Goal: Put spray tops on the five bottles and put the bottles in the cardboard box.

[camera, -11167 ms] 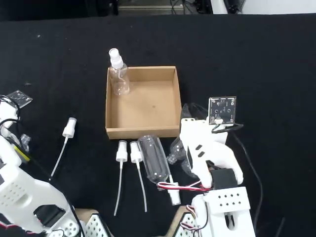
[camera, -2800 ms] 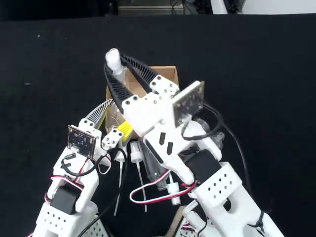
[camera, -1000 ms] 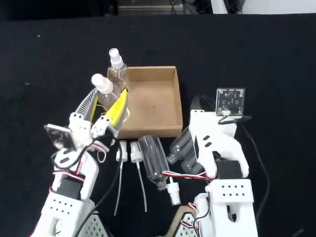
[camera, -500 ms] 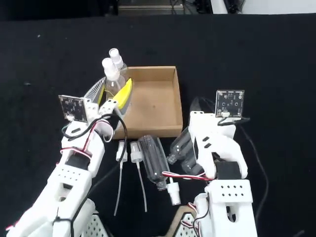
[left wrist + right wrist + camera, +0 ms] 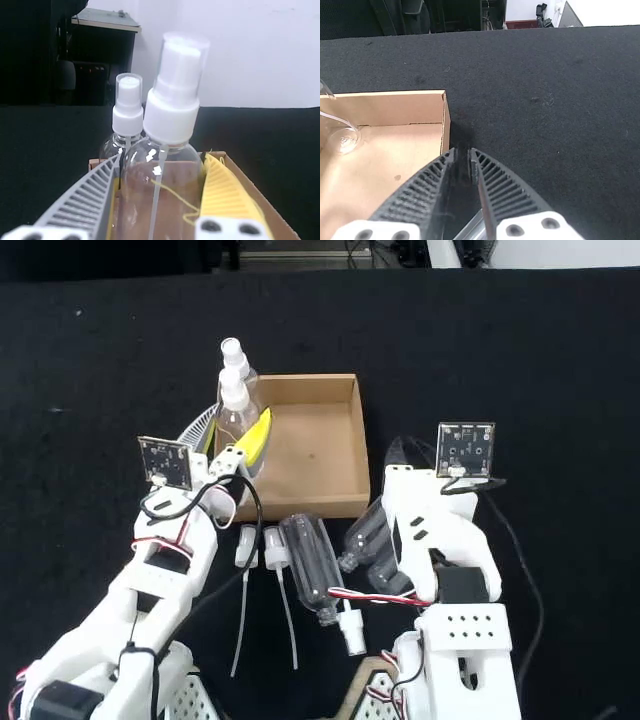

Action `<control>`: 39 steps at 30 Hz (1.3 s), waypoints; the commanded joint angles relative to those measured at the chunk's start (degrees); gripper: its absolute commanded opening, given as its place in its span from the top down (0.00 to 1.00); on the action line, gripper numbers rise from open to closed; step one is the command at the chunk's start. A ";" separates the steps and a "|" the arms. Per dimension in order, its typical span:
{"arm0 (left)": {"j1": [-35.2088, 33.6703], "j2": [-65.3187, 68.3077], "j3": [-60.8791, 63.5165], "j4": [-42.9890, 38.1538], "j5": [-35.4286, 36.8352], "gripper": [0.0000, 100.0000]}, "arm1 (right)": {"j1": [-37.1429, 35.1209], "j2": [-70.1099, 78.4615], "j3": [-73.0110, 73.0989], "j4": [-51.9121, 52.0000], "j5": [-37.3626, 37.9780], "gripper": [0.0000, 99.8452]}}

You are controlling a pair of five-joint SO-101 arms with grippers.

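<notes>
- Clear plastic under a white spray top: the capped bottle (image 5: pixel 160 185) stands upright between the left gripper's (image 5: pixel 236 436) fingers (image 5: pixel 227 200). They clamp its body, grey on one side and yellow on the other.
- Just past those fingertips a second capped bottle (image 5: pixel 126 112) stands in a corner of the cardboard box (image 5: pixel 290 507). The two bottles are close beside each other, and I cannot tell whether they touch.
- The step in hand, as I judge it, is setting the held bottle into the box. It is over the box's edge by that corner, but whether its base rests on the box floor is hidden.
- The next move calls for lowering it until it stands, then parting the fingers gently so the neighbour is not knocked over.
- The right gripper (image 5: pixel 461 152) has its fingers pressed together with nothing between them. The box's wall is just beside their tips.
- Back from those tips, toward the arm's base, an uncapped bottle (image 5: pixel 312 562) lies on its side with loose spray tops (image 5: pixel 247 543) just beside it, so more capping remains.
</notes>
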State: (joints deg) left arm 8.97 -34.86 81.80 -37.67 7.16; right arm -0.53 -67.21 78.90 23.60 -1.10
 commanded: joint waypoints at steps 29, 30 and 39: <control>-3.56 32.00 -10.77 -24.00 -0.26 0.97 | 0.97 -1.54 -0.04 -1.67 0.09 0.97; -3.56 32.00 -10.77 -24.00 -0.26 0.97 | 0.97 -1.54 -0.04 -1.67 0.09 0.97; -3.21 32.44 -12.97 -24.00 -0.18 0.97 | 0.97 -1.54 -0.04 -1.67 0.09 0.97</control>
State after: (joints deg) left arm 6.15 -2.07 71.87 -60.53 6.81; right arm -0.53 -67.21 79.25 23.60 -1.10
